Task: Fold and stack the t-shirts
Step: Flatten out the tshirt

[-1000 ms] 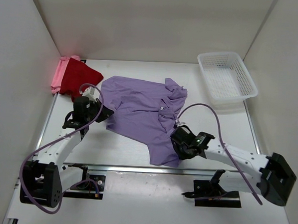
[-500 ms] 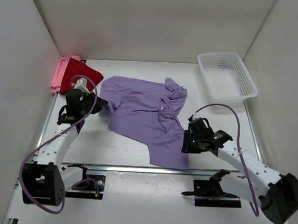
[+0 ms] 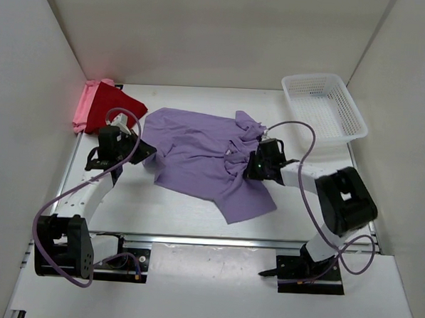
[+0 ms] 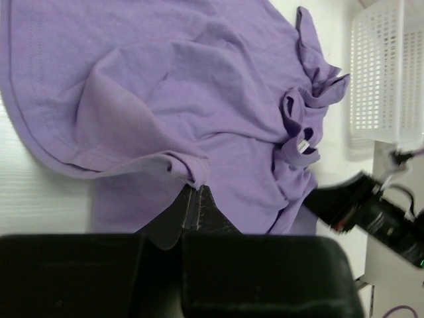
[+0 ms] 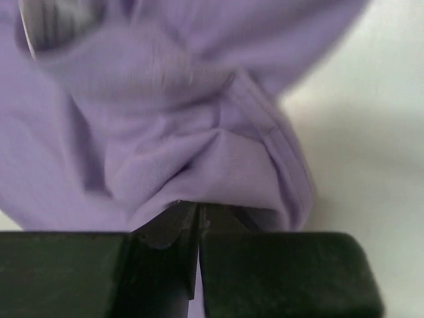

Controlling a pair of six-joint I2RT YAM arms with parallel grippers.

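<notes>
The white table carried a lavender shirt spread rumpled across its middle, one flap trailing toward 5 o'clock. At 10 o'clock a pink shirt lay against the wall, a dark red shirt partly over it. A white mesh basket sat at 2 o'clock.

I have the collared t-shirt central on the table, stacked t-shirts behind-left of it, the mesh basket behind-right.
</notes>
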